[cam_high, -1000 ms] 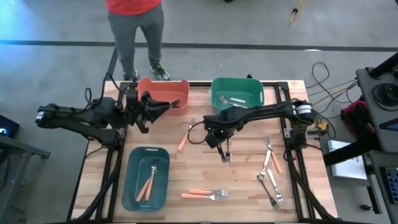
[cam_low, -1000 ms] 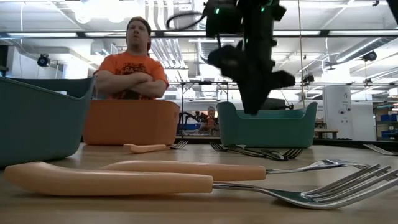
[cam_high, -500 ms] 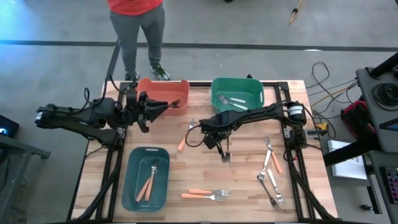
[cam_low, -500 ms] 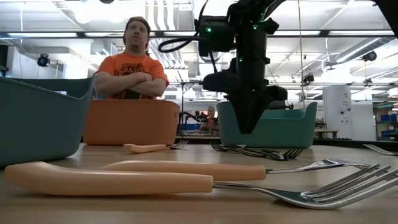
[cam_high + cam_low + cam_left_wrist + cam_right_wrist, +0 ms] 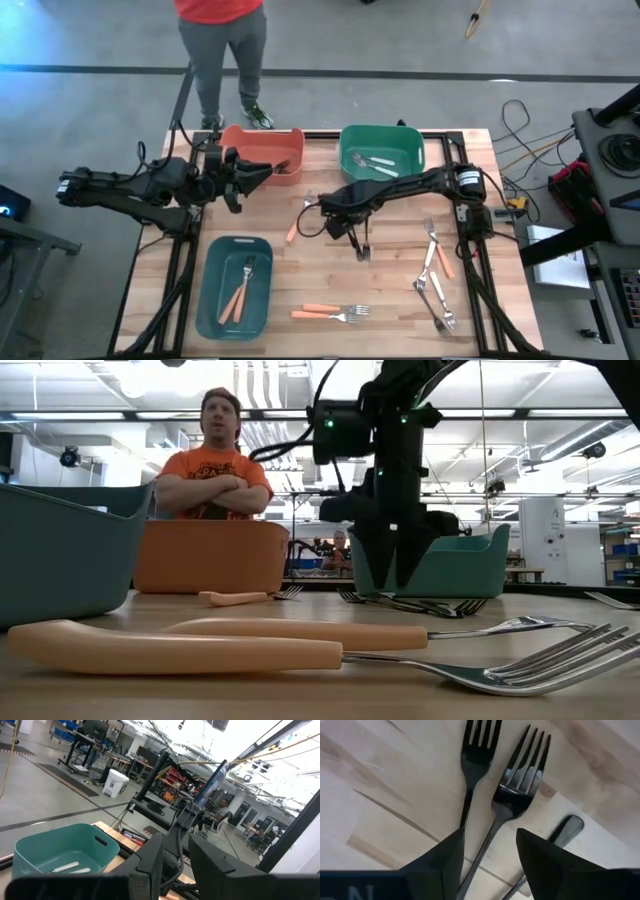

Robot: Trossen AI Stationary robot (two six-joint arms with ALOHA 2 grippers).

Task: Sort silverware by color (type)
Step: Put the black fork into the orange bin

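Two black forks (image 5: 517,780) lie side by side on the wood near the table's middle (image 5: 362,250), with a third black handle (image 5: 565,829) beside them. My right gripper (image 5: 490,867) hangs just above them, pointing down and open (image 5: 392,582). Its fingers stand on either side of one fork's handle, and no touch shows. My left gripper (image 5: 268,172) waits level by the orange bin (image 5: 250,140), open and holding nothing (image 5: 177,870).
The green bin (image 5: 408,140) holds white-handled pieces and the blue bin (image 5: 212,300) holds orange-handled forks. Loose orange-handled forks (image 5: 330,312) and silver pieces (image 5: 435,300) lie toward the near and right edges. A person (image 5: 210,470) stands beyond the far edge.
My right gripper has come down toward the black forks, drifting a little toward the table's left edge. Its fingers have opened. The forks have not moved.
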